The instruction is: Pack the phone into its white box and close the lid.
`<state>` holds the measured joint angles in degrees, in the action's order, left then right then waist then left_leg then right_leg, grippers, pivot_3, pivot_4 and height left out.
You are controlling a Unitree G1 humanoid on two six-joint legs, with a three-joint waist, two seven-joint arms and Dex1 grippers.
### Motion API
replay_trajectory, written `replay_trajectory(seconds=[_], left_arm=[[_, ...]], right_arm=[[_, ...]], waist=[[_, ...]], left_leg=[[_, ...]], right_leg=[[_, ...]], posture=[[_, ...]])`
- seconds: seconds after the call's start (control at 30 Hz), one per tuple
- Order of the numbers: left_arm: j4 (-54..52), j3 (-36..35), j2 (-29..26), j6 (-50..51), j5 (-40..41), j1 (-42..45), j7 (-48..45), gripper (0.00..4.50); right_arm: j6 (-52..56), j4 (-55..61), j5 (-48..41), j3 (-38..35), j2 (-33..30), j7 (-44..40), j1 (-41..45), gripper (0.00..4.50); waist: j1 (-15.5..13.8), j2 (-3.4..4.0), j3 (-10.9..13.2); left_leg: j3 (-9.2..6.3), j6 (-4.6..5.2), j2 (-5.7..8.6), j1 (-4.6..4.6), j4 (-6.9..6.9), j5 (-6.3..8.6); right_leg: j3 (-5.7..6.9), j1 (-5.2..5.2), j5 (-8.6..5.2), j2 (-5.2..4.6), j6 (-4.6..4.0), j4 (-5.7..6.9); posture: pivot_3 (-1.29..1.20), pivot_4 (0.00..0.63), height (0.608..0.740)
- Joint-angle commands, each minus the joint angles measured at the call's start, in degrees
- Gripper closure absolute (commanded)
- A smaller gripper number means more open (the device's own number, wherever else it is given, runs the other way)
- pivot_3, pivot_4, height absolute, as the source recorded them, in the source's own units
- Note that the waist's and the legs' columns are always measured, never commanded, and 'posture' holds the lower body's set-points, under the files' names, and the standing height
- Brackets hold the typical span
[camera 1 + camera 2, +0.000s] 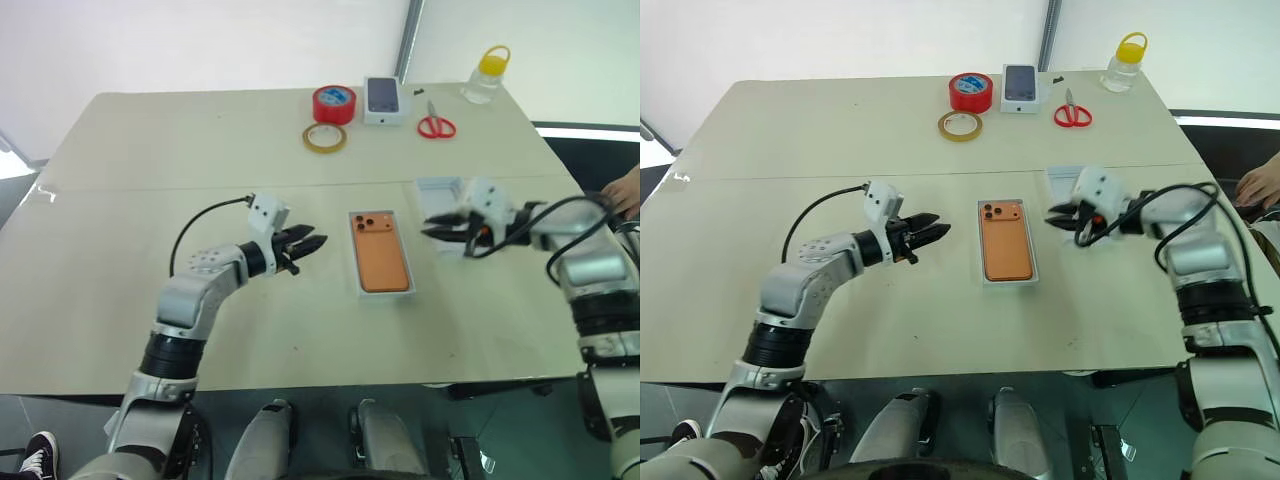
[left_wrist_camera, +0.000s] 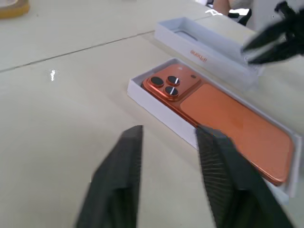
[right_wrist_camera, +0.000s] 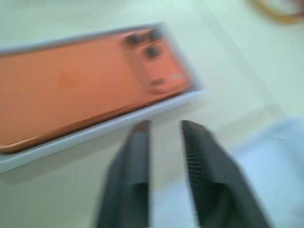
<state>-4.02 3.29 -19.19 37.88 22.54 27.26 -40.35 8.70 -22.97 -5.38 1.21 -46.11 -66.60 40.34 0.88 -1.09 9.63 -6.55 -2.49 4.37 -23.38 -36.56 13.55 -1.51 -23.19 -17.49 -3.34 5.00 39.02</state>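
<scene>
Both claws hover over the beige table (image 1: 150,200) in the head view, empty, with the white box (image 1: 381,294) between them. Inside it the phone (image 1: 380,255) lies back up, camera cluster at the far end. On the robot's left, the left gripper (image 1: 308,244) stands parted just beside the box. To its right, the right gripper (image 1: 440,226) is also parted, in front of the lid (image 1: 437,190), which sits on the table past the box's right far corner. Farther back lie a red tape roll (image 1: 334,104), a yellowish tape ring (image 1: 325,137), a smaller white box with a dark phone picture (image 1: 384,100), red scissors (image 1: 436,125) and a yellow-capped jar (image 1: 486,75).

Seen from the left wrist, the spread fingers (image 2: 223,180) grip nothing, with the boxed phone just beyond them.

From the right wrist, the fingers (image 3: 199,161) stand slightly apart, the boxed phone beyond
</scene>
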Motion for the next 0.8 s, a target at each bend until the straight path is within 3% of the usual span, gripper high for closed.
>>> replay_trajectory(seconds=[0.03, 0.07, 0.13, 0.23, 0.4, 0.67, 0.8], left_arm=[[-1.24, -1.47, -2.99, -4.53, 1.07, 0.39, -4.87, 0.66], [-0.73, -1.53, -3.81, -5.28, 1.06, 0.55, -5.86, 0.07], [0.59, -1.25, -6.13, -7.26, 0.65, 0.9, -8.76, 0.0], [1.88, -0.94, -8.99, -11.0, 0.17, 0.64, -12.9, 0.0], [3.21, -2.32, -11.44, -16.0, 1.15, 0.2, -17.28, 0.0], [4.86, -3.35, -13.8, -22.66, 1.39, -1.08, -23.35, 0.0], [3.23, -3.79, -14.27, -25.7, 1.89, -2.87, -25.6, 0.0]], right_arm=[[0.4, -2.03, 1.05, -1.45, 0.95, 5.92, 3.15, 1.65], [1.72, -2.73, 0.69, -1.67, 1.48, 6.75, 3.83, 1.06], [7.48, -1.58, -2.56, -2.81, 3.0, 6.88, 3.98, 0.06], [14.03, -0.39, -3.56, -3.07, 4.7, 9.58, 3.86, 0.01], [29.16, 0.57, -3.43, -4.3, 8.5, 20.98, 6.55, 0.01], [46.02, 10.26, -0.89, 5.93, 7.01, 20.51, 7.26, 0.01], [51.36, 9.41, 2.58, 9.66, 5.9, 23.9, 8.51, 0.01]], waist=[[0.11, 0.0, 0.0], [0.07, 0.0, 0.0], [0.04, 0.0, 0.0], [0.02, 0.02, 0.01], [-0.08, 0.03, 0.02], [0.11, 0.07, 0.04], [0.06, 0.07, 0.04]], left_leg=[[0.0, 0.0, 0.0, 0.01, 0.0, 0.0], [0.01, 0.0, 0.0, 0.0, 0.0, 0.0], [0.02, 0.0, 0.0, 0.0, 0.0, 0.0], [0.02, 0.0, 0.0, -0.01, 0.0, 0.0], [0.03, 0.01, 0.0, -0.03, 0.0, 0.0], [0.03, 0.27, 0.0, -0.04, 0.06, 0.16], [0.03, 0.32, 0.0, -0.04, 0.06, 0.18]], right_leg=[[0.0, 0.0, 0.0, 0.0, 0.0, 0.0], [-0.01, 0.0, 0.0, 0.0, 0.0, 0.0], [-0.01, 0.0, 0.0, 0.0, 0.0, 0.0], [-0.02, -0.02, 0.0, -0.01, 0.0, 0.0], [-0.04, -0.04, 0.0, -0.02, -0.01, -0.01], [-0.05, -0.11, 0.0, -0.02, -0.01, 0.0], [-0.05, -0.11, 0.0, -0.03, -0.01, -0.01]], posture=[[0.0, 0.15, 0.74], [0.0, 0.15, 0.74], [0.0, 0.15, 0.74], [0.0, 0.15, 0.74], [0.0, 0.15, 0.74], [0.0, 0.15, 0.74], [0.0, 0.15, 0.74]])
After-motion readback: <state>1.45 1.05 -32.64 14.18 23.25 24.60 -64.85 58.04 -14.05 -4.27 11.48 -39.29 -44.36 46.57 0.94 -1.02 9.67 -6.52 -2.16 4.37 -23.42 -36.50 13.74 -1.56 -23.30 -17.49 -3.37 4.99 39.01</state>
